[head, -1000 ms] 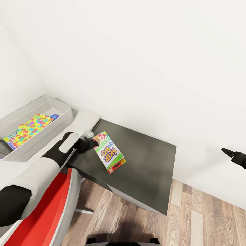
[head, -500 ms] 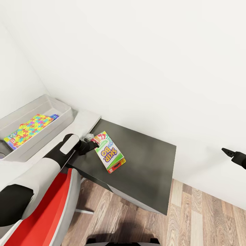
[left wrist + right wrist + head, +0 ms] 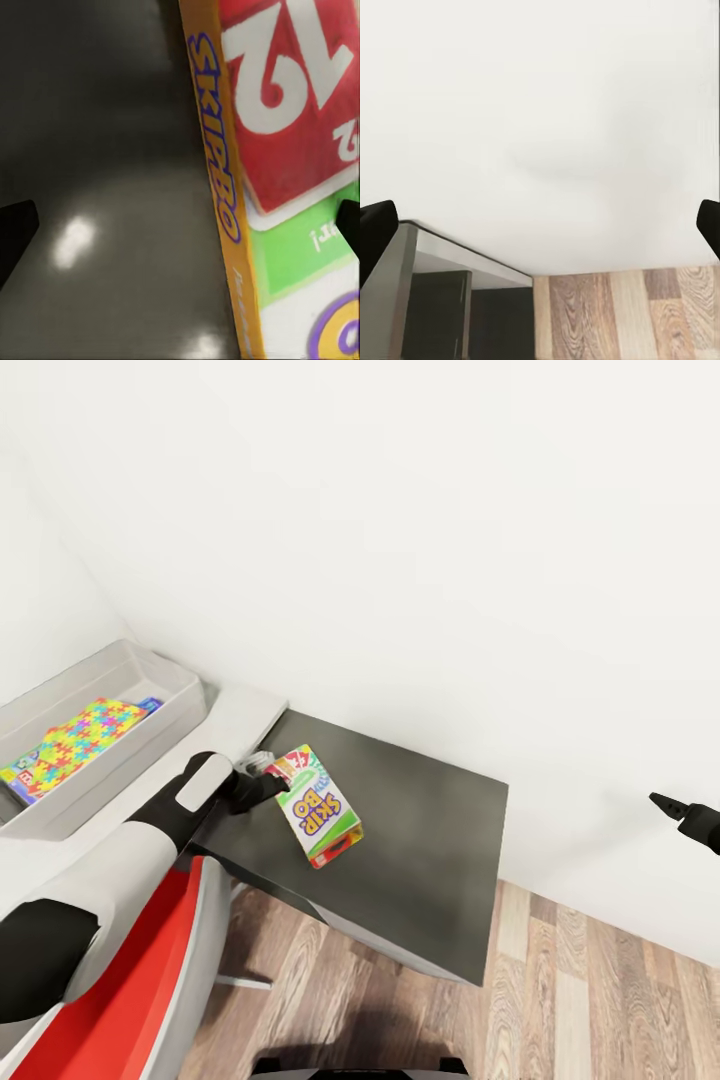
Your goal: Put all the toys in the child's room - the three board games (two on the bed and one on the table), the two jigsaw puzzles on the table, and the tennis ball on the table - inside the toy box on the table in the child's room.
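Dark-grey table carries the Skip-Bo box; left gripper, fingers spread wide, apparently straddles its ten-o'clock end. Right gripper hovers apart, fingers wide.

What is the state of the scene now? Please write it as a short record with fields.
Skip-Bo box: flat on the dark-grey table section
left claw: open, at the box's end; one finger over the table, one over the box
right claw: open, away from the table, facing the wall
toy box: on the light-grey top, holds a jigsaw puzzle over a partly hidden blue box
red chair: below the left arm
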Controlling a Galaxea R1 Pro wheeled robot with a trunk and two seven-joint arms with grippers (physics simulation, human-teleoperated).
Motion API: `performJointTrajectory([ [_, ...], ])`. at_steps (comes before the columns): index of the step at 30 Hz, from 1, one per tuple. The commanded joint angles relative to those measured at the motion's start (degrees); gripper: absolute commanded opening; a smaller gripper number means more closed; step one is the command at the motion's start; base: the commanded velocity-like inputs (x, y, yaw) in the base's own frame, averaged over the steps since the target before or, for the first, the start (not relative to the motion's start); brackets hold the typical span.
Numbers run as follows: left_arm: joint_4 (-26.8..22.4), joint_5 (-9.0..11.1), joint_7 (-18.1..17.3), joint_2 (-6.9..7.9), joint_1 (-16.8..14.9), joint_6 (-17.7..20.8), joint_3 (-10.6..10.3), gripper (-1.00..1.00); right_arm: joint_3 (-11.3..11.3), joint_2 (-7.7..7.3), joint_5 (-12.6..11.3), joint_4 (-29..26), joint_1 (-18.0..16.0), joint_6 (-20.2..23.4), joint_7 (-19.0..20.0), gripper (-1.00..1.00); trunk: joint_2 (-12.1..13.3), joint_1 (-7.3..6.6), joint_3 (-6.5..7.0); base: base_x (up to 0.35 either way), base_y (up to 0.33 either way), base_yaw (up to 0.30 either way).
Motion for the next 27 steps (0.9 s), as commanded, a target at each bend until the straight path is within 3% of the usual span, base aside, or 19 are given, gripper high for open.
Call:
performJointTrajectory([
  [1, 0.8, 0.7, 0.4, 0.06, 0.0, 0.1, -0.4, 1.0, -0.1, 0.0, 0.0, 0.0, -0.1, 0.3, 0.2, 1.0, -0.1, 0.06, -0.1, 0.0, 0.0, -0.187],
  [21, 0.9, 0.7, 0.4, 0.06, 0.0, 0.1, -0.4, 1.0, -0.1, 0.05, 0.0, 0.0, 0.0, 0.4, 0.3, 1.0, -0.1, 0.06, -0.1, 0.0, 0.0, -0.241],
  [27, 0.9, 0.7, 0.4, 0.06, 0.1, 0.1, -0.4, 1.0, -0.1, 0.05, 0.0, 0.0, 0.0, 0.3, 0.3, 1.0, -0.1, 0.06, -0.1, 0.0, 0.0, -0.131],
])
